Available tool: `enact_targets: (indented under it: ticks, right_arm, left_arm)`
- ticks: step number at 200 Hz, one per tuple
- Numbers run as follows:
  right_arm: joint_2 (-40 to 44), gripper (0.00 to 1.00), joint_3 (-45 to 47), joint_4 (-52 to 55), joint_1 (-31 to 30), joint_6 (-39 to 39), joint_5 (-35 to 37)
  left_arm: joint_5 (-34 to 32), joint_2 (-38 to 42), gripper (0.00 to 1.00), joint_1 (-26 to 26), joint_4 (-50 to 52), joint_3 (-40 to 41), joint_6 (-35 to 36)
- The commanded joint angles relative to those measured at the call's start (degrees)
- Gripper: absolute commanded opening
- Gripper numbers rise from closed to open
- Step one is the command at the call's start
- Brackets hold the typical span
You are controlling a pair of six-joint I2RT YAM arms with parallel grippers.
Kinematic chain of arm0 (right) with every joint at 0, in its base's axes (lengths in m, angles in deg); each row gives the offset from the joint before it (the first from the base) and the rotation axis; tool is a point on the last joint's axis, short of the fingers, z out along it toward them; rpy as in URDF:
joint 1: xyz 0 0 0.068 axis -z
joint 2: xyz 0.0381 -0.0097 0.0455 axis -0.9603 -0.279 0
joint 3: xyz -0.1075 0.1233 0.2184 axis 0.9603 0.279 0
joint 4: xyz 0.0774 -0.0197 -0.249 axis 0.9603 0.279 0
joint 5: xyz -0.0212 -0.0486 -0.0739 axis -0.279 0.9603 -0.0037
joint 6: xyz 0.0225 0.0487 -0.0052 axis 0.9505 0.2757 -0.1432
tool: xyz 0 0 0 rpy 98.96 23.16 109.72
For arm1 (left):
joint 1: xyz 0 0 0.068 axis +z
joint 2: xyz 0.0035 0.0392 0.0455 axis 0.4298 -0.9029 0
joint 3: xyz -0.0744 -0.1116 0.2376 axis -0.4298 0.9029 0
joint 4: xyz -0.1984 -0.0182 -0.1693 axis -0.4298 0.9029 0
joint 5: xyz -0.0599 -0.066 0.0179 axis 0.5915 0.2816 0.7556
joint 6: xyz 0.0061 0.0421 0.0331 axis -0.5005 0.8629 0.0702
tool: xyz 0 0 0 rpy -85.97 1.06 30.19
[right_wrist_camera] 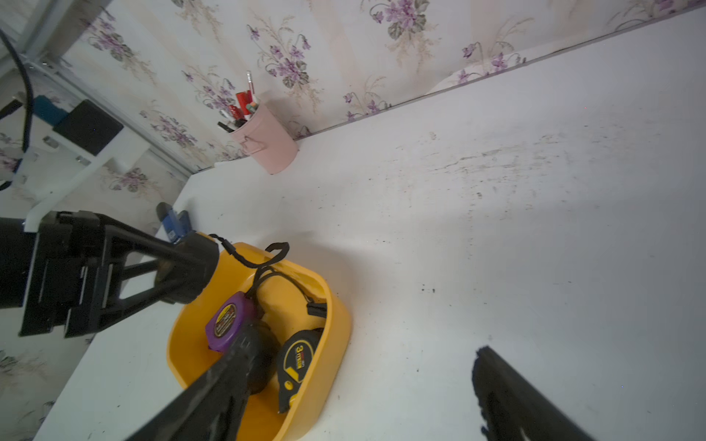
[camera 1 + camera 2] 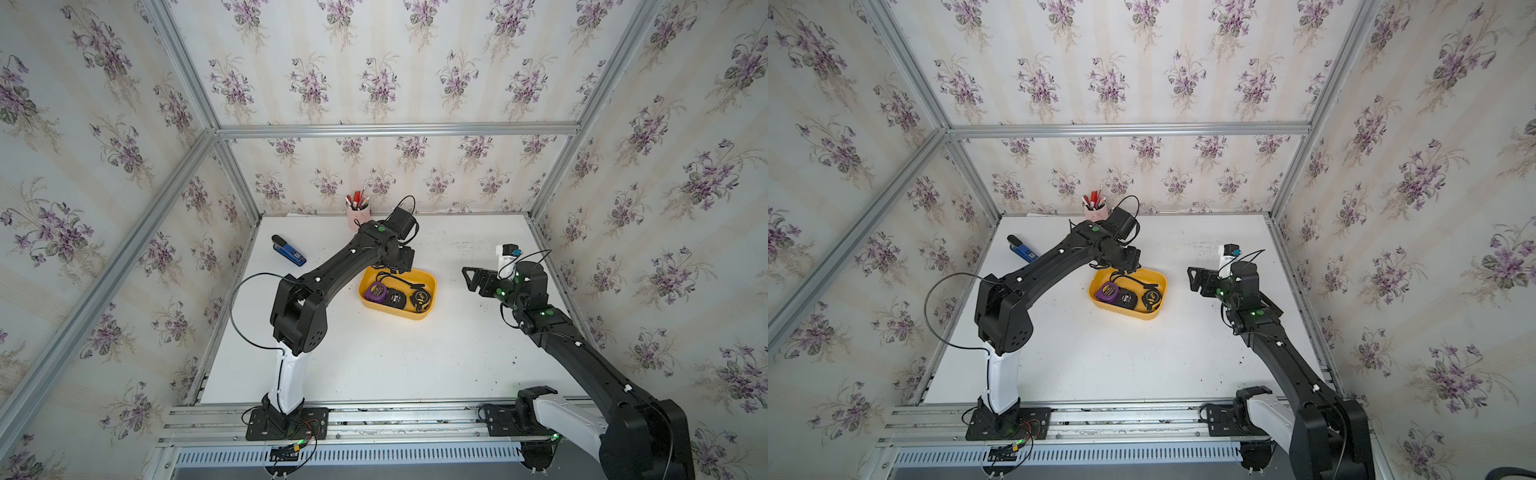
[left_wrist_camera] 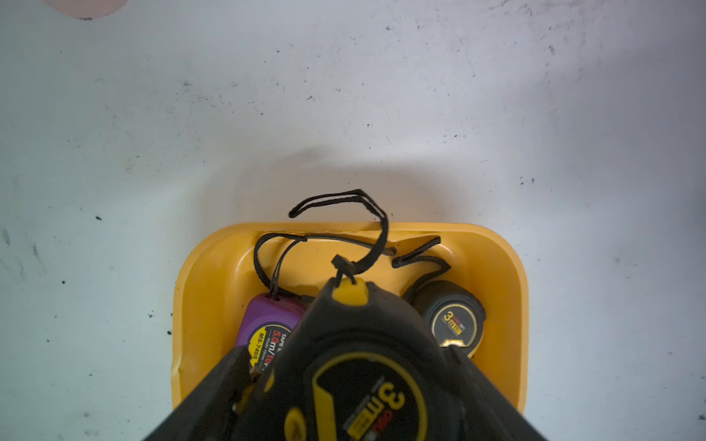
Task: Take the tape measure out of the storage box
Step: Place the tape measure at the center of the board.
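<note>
The yellow storage box (image 2: 432,282) sits mid-table and shows in both top views. My left gripper (image 3: 345,366) is shut on a black-and-yellow tape measure (image 3: 363,317), holding it above the box's middle. Its black strap (image 3: 378,229) drapes over the box rim (image 3: 191,290). From the right wrist view the held tape measure (image 1: 191,267) hangs clear of the rim (image 1: 340,317). A purple one (image 2: 376,289), a black one (image 2: 395,297) and a black-yellow one (image 2: 419,300) lie in the box. My right gripper (image 2: 471,276) stands open and empty, right of the box.
A pink pen cup (image 2: 358,216) stands at the back wall, just behind my left wrist. A blue stapler (image 2: 289,251) lies at the back left. Papered walls and aluminium rails close in the white table (image 2: 395,365) on three sides.
</note>
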Motion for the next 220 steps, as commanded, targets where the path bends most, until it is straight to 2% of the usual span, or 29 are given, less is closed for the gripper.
enact_targets:
  ticks: [1,45,75,115,120,150,220]
  right_arm:
    - [0.28,0.94,1.77,-6.52,-2.24,5.94,-6.46]
    - [0.8,0.91,5.88,-15.58,-12.82,13.63,-2.07]
    - [0.28,0.87,6.71,-18.74,-16.97,15.63,0.65]
    - [-2.37,0.87,6.02,-22.5,-19.08,17.1,3.16]
    - [-3.04,0.87,5.77,-23.29,-21.42,17.27,3.16]
    - [-6.82,0.86,3.37,-26.26,-23.42,17.59,4.11]
    - [-12.75,0.86,-0.08,-29.56,-24.46,17.77,5.93]
  left_arm:
    - [5.3,3.54,0.32,-0.13,-4.09,3.51,-13.19]
    - [11.47,9.1,0.31,-0.22,-11.37,9.92,-28.57]
    - [12.4,10.91,0.32,-0.4,-12.76,10.82,-34.48]
    - [12.4,12.29,0.32,-1.51,-13.44,11.19,-38.76]
    - [12.53,12.34,0.32,-1.7,-13.56,11.17,-39.27]
    - [12.58,12.44,0.32,-2.89,-13.72,11.08,-40.67]
    - [12.03,12.8,0.33,-5.25,-14.39,12.26,-42.36]
